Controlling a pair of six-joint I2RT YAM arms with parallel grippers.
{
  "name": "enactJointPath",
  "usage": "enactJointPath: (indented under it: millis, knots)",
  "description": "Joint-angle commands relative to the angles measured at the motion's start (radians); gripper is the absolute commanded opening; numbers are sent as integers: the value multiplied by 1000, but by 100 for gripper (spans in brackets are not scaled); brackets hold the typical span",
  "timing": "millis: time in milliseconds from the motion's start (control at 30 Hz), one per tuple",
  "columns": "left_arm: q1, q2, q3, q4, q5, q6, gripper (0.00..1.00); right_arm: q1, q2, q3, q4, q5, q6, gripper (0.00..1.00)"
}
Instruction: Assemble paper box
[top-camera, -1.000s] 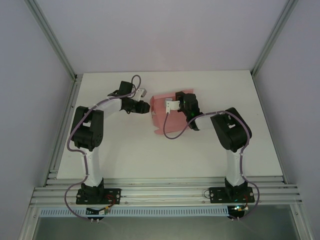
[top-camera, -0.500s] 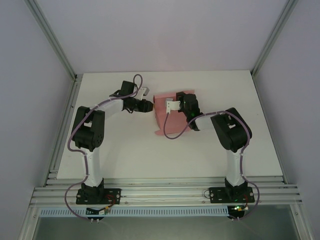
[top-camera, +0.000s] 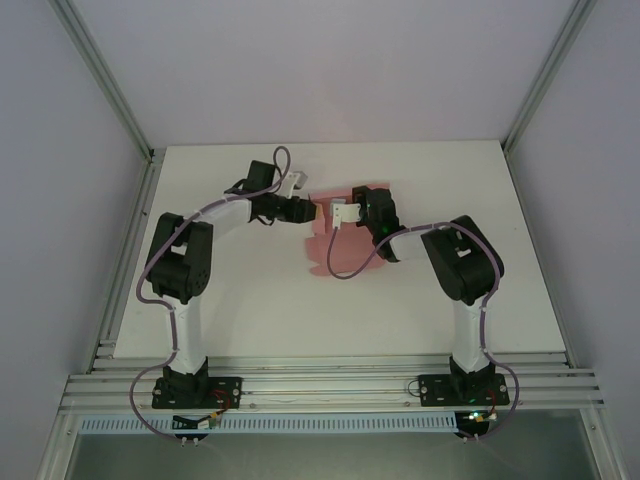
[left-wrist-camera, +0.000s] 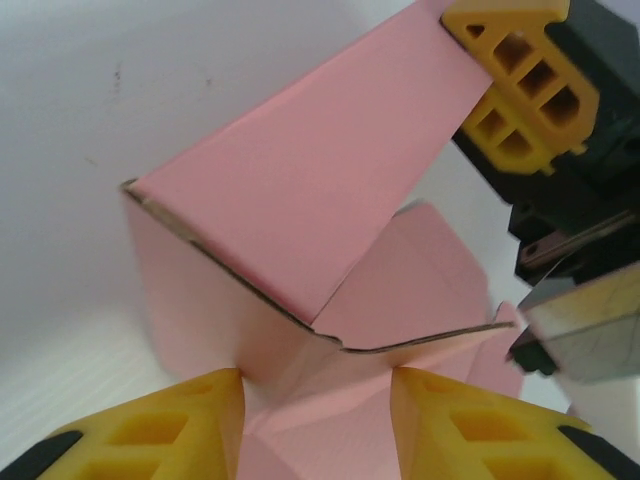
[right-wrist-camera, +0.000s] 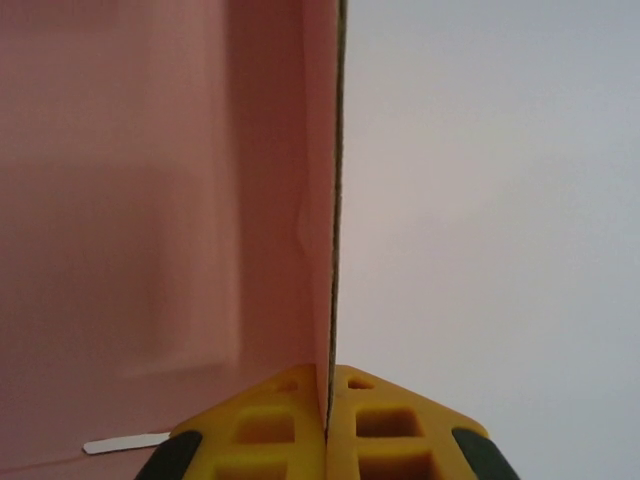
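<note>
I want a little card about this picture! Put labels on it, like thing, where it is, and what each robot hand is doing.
thing: pink paper box, thin card, only partly folded, with flaps standing up
where: on the white table, between the two arms
right jaws: shut on an upright wall of the box, pinching its edge
left jaws: apart, with a folded corner of the box between them
finished: not yet, the box is not closed up

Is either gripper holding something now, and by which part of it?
The right gripper pinches the paper box by the thin edge of one panel. The left gripper stands open by a folded corner, holding nothing.
</note>
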Motion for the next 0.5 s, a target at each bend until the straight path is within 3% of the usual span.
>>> enactJointPath:
  millis: [0,233,333,467]
  knots:
    - [-19,6,12,118,19,-84,42,21,-17,-13,-33,-24,22,0]
    - [-66,-25,-52,39,-151,51,38,22,-39,-18,-25,-17,49,0]
    - [-85,-59,-137,60,-243,78,38,24,-42,-39,24,-16,34,0]
    - [-88,-111,-257,164,-263,57,39,29,-37,-83,78,-19,-17,0]
